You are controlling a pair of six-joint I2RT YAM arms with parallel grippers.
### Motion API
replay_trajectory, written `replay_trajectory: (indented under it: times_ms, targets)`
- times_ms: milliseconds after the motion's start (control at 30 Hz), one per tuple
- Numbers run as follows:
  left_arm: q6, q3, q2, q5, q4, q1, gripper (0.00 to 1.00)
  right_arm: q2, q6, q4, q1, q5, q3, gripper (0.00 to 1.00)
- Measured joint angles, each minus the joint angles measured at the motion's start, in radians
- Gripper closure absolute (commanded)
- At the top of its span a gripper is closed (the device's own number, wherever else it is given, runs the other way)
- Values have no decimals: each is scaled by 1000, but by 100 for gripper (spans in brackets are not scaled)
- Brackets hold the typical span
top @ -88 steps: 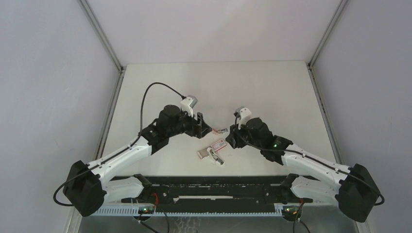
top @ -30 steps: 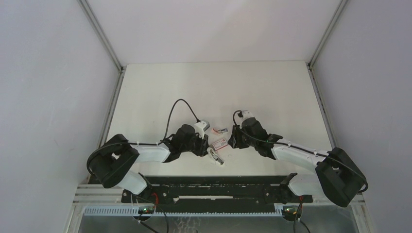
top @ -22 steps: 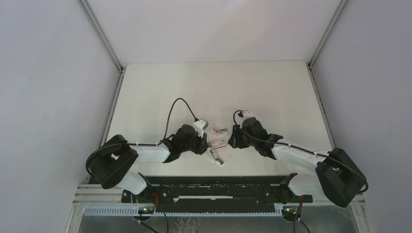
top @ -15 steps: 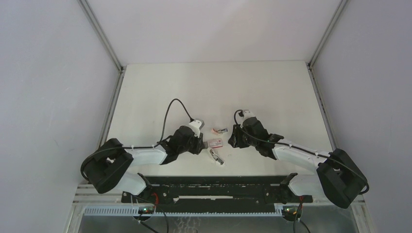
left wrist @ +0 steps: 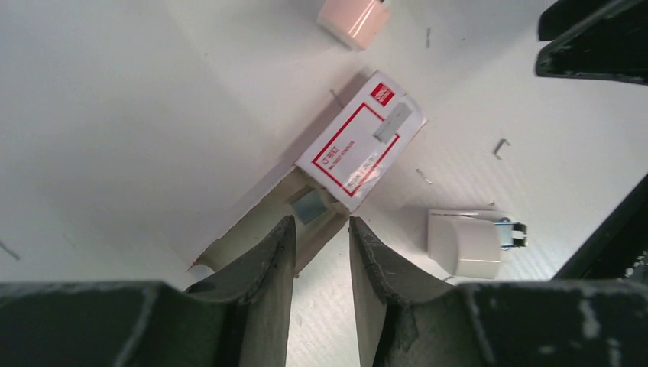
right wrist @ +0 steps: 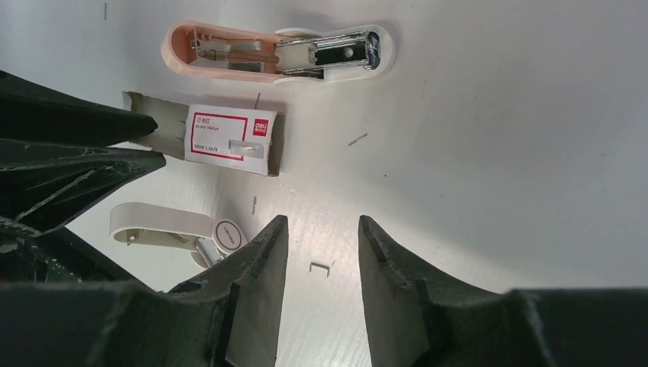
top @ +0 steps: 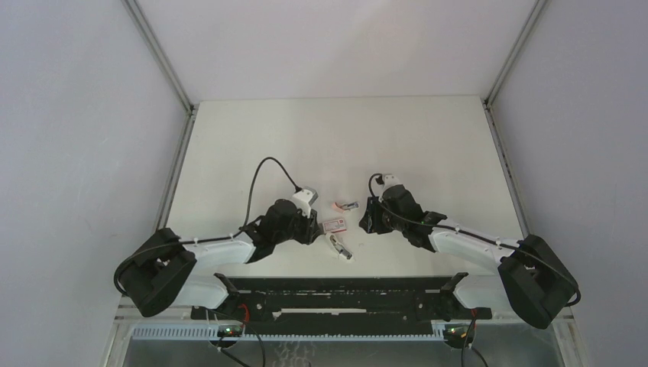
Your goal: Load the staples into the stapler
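The pink stapler [right wrist: 279, 52] lies opened on its side, its metal channel showing; from above the stapler [top: 348, 206] sits between the arms. Just below it lies the white, red-framed staples box [right wrist: 229, 141], whose inner tray [left wrist: 294, 218] is slid out. My left gripper [left wrist: 319, 229] is low over that tray end, open, with the tray's corner in the gap and bare table between the fingers. My right gripper [right wrist: 321, 229] is open above the table, right of the box, with one loose staple [right wrist: 322, 267] lying between its fingers.
A small white tool with a metal part [right wrist: 172, 228] lies near the box, towards the arm bases. Loose single staples [left wrist: 501, 147] are scattered on the white table [top: 428, 145]. The two grippers are close together, either side of the box [top: 335, 224].
My left arm has dropped low and drawn back to the left. The staples box has shifted a little to the left with it. The right arm has lowered and tilted too.
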Motion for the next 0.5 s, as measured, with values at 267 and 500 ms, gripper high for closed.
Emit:
replay_trajectory:
  times_ms: [267,500]
  targets:
    - [25,21,0,29,-30,0,65,0,1,2,-1,-4,-1,62]
    - [32,29,43,26,-42,0,67,-15,2,5,-2,-4,-10,62]
